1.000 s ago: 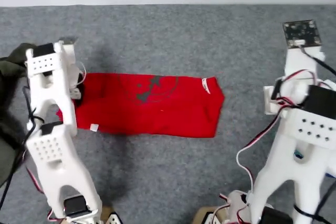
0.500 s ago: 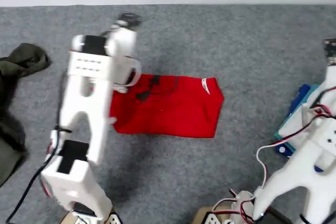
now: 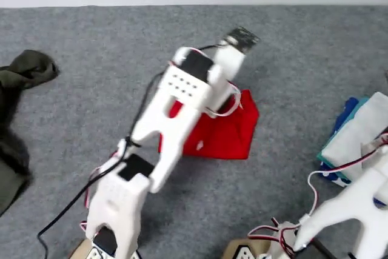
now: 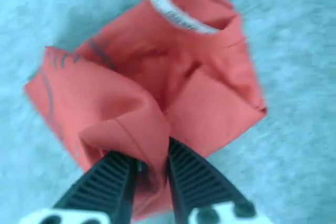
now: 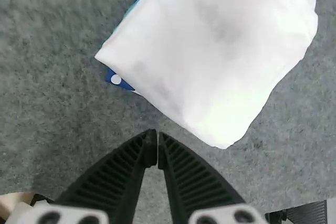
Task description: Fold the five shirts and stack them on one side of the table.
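Cloth of the red shirt (image 3: 229,133) is pinched as a raised fold by the left gripper (image 4: 153,155), near the table (image 3: 291,53) middle, slightly toward 3 o'clock. The right gripper (image 5: 157,139) is pressed together on nothing, just beside the white folded shirt (image 5: 220,51) at 3 o'clock.

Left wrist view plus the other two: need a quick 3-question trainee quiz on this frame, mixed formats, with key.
1. True or false: the left gripper is shut on a fold of the red shirt.
2. Which colour is the folded shirt nearest the right gripper? A white, B red, C black.
3. Fill in: the crumpled shirt, lying apart from both arms in the high view, is dark ____.
Key: 1 true; 2 A; 3 green.
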